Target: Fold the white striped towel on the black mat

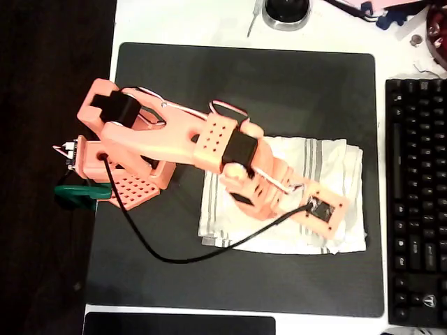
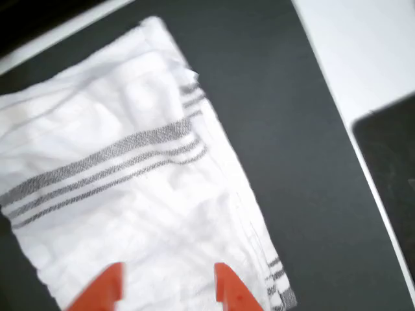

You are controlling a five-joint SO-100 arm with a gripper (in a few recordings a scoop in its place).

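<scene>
In the overhead view the white striped towel (image 1: 321, 174) lies on the right part of the black mat (image 1: 279, 84), near the keyboard (image 1: 415, 202) on the table (image 1: 188, 21); my arm (image 1: 209, 143) reaches over the towel.

In the wrist view my jaws stand apart, above the towel, with cloth showing between my fingertips (image 2: 228, 285) and nothing gripped.

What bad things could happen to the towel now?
The hand hovers open over the white striped towel, not near an edge, so it might pinch only one layer or bunch the cloth instead of folding it neatly. The black cable trails across the black mat beside the towel and could snag it. The keyboard sits close, so a wide swing might bump it.
</scene>
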